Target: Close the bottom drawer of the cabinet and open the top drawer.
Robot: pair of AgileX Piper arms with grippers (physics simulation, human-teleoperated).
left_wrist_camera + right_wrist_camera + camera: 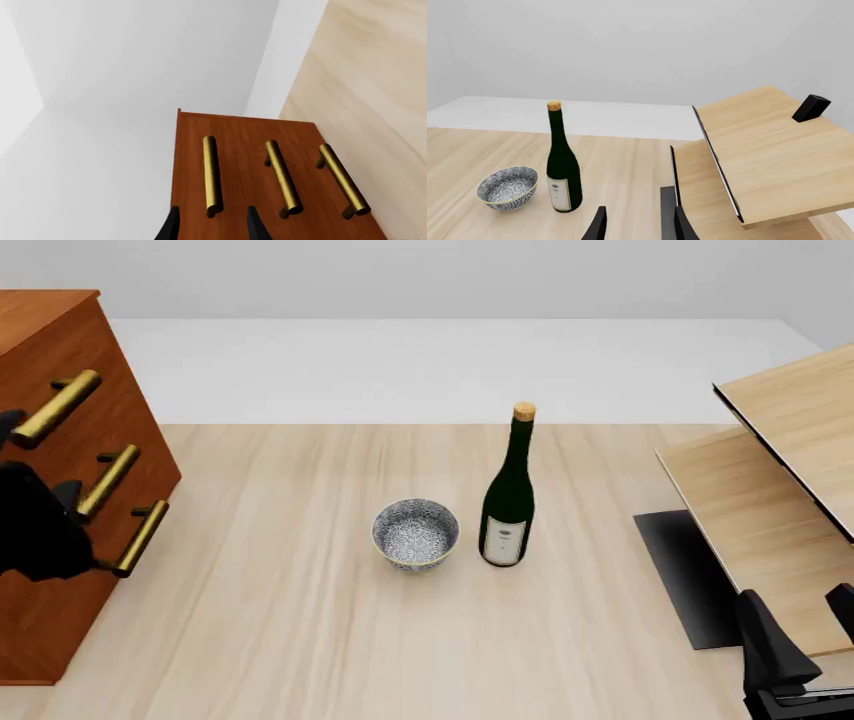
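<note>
— Where are your claws?

— My right gripper (637, 225) hangs low at about five o'clock of the table (307, 640), fingers spread, nothing between them. My left gripper (212, 227) is at nine o'clock, fingers spread on either side of a brass handle's end, not closed on it.

— And the chest?

— The cabinet (60, 350) stands at the table's nine-to-ten o'clock edge. The bottom drawer (54, 625) and top drawer (94, 350) both look flush with the front.

— Farther on?

— A patterned bowl (415, 533) at centre, a dark bottle (509, 495) upright just beside it at three o'clock.
</note>
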